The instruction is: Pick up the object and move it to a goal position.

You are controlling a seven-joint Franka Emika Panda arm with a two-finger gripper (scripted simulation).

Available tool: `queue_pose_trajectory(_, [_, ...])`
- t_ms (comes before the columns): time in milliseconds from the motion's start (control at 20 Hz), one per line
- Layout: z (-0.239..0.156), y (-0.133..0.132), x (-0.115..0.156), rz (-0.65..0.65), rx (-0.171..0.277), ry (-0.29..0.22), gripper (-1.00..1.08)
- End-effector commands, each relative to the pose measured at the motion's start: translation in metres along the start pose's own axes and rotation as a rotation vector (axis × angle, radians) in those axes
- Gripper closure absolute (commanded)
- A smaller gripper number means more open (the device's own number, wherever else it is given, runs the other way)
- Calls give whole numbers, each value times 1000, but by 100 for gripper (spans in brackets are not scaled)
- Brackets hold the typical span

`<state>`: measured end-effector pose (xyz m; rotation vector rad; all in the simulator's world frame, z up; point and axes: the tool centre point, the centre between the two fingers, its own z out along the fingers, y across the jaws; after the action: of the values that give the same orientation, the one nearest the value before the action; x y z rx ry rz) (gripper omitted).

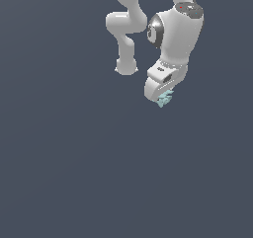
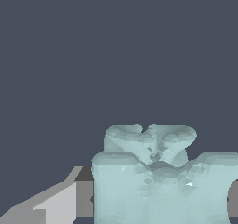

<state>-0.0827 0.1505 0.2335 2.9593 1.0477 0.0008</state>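
Note:
The object [image 1: 165, 99] is a small pale teal lump with jagged edges, sitting at the tip of the white gripper [image 1: 161, 96] in the exterior view, right of centre in the upper half. It appears lifted off the dark floor. The wrist view shows the object [image 2: 158, 172] close up and large, filling the space between the fingers. One grey finger [image 2: 62, 202] with a dark pad presses against its side; only a sliver of the other shows at the frame's edge. The gripper [image 2: 160, 204] is shut on the object.
The white arm's links [image 1: 126, 29] rise out of the frame behind the gripper. A flat, dark blue-grey floor [image 1: 74, 173] surrounds everything. No goal marker shows.

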Motion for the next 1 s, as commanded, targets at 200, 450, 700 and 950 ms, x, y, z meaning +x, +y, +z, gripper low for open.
queue_pose_trajectory(200, [-71,-32,3,0,1,-1,108])
queue_pose_trajectory(450, [-124,-55,7,-1,1,0,108])
queue_pose_trajectory(700, [-169,-74,11,0,2,0,108])
queue_pose_trajectory(950, [-201,-87,14,0,2,0,108])
